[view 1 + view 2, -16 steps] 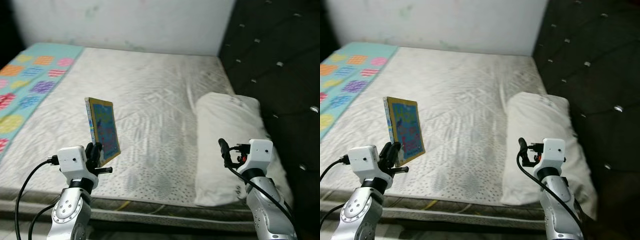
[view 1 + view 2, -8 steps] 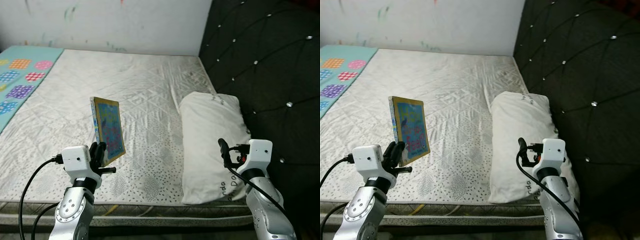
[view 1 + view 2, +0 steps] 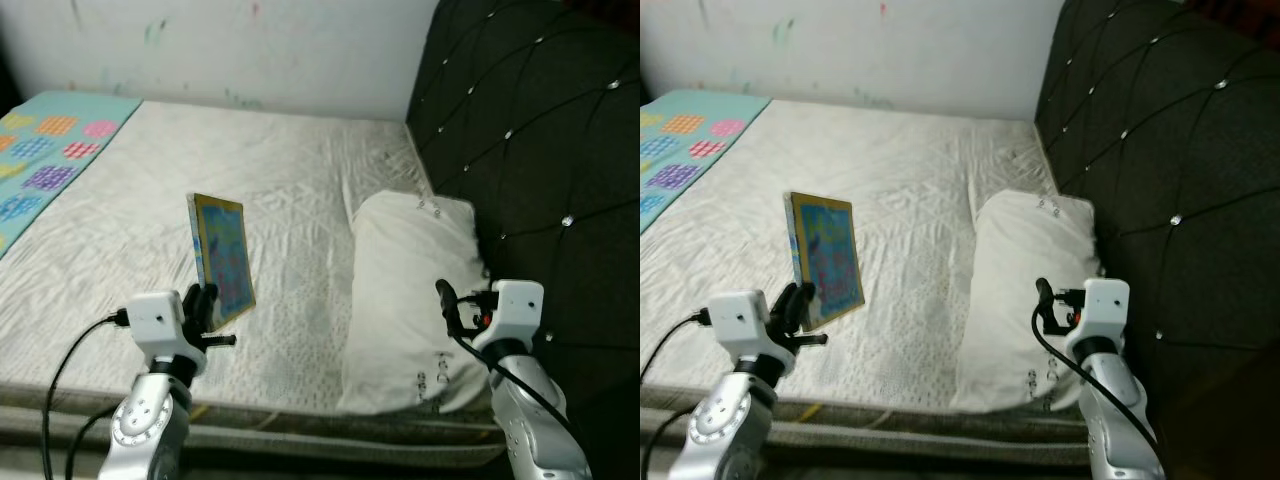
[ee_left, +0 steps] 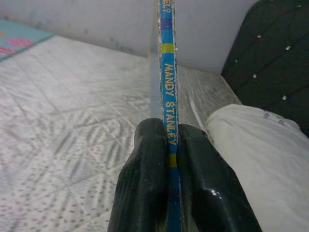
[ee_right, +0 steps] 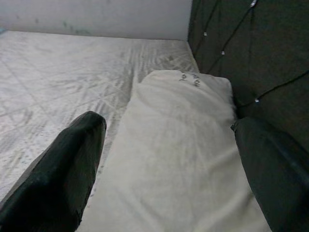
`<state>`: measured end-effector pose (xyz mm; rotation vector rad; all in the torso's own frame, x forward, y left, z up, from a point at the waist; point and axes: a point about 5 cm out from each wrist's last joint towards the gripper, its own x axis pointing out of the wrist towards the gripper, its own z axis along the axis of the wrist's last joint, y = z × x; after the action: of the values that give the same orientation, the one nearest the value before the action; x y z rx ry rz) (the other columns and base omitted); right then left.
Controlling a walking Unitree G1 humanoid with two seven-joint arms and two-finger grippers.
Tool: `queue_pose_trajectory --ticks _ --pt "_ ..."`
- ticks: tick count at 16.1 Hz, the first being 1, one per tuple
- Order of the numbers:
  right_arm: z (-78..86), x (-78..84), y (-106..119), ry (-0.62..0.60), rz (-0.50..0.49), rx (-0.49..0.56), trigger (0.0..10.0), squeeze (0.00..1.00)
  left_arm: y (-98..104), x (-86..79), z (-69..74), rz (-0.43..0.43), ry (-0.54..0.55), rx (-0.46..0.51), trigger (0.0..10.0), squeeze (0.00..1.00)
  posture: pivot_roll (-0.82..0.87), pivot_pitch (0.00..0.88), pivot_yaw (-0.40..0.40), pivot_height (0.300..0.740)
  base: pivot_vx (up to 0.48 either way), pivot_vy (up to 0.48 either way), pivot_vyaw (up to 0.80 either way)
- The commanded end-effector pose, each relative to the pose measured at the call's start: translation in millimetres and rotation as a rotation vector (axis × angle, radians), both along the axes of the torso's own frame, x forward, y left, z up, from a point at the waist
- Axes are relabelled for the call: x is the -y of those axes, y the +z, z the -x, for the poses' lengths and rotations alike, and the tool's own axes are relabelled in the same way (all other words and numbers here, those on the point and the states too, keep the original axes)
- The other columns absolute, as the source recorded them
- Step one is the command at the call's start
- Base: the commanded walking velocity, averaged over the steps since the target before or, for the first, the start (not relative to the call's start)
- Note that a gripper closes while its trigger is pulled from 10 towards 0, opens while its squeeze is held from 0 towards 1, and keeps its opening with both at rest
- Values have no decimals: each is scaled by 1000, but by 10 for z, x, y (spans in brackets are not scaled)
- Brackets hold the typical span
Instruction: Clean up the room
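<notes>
Between left gripper [image 4: 171,159] fingers: book [image 3: 224,259], bottom edge hidden.

A thin blue picture book with a yellow border [image 3: 224,262] is printed with multicoloured shapes on its cover; yellow lettering is carried on its blue spine. The white quilted mattress [image 3: 280,190] is stitched in diamond and dotted patterns. A turquoise blanket patterned with pink, orange and purple patches [image 3: 45,150] is laid at the mattress's far left edge. The white pillow [image 3: 410,290] is marked with small grey print. The black headboard [image 3: 530,130] is tufted with shiny studs.
</notes>
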<state>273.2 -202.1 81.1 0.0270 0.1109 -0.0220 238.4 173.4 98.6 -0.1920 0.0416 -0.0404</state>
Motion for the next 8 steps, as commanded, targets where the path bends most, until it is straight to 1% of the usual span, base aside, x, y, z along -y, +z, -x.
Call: queue_pose_trajectory --ticks 1,5,8 --pt "4 29 8 0 12 2 10000 0 117 24 -9 5 -18 62 10000 0 -83 0 -38 740 0 0 0" --pt "10 33 9 -1 14 3 10000 0 129 48 2 18 -38 73 10000 0 -83 0 -38 740 0 0 -428" --pt "16 27 4 1 14 1 10000 0 131 52 10 21 -46 75 10000 0 -82 0 -38 740 0 0 0"
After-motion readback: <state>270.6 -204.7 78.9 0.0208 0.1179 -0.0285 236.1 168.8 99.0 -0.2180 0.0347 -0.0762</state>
